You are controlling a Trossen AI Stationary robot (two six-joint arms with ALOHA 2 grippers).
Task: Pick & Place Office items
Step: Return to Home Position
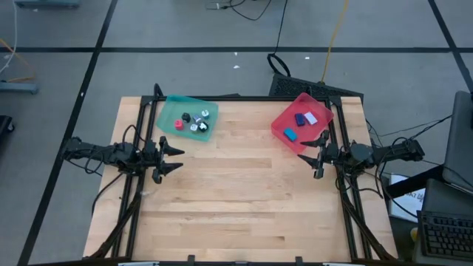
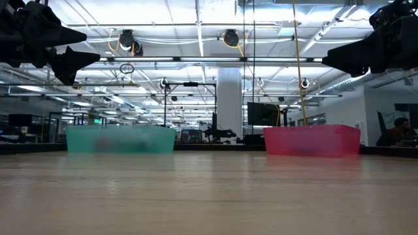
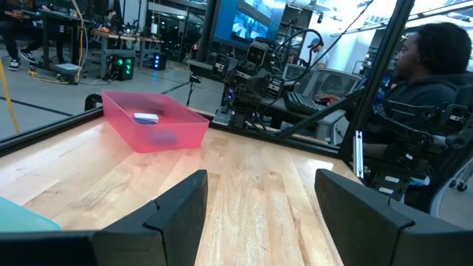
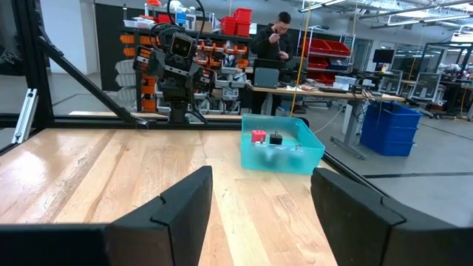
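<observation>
1. The table (image 1: 236, 214) under me is pale wood, smooth, with a soft satin sheen.
2. The teal tray (image 1: 166, 111) and the red tray (image 1: 282, 122) look like translucent plastic, faintly glossy.
3. My left gripper (image 3: 260, 177) and right gripper (image 4: 260, 171) have dark, matt fingers (image 3: 177, 214) that look like hard plastic.

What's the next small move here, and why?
Probably just park both arms: left gripper and right gripper hang open and empty at the table edges, and every visible small piece already lies in the teal tray or red tray.
</observation>
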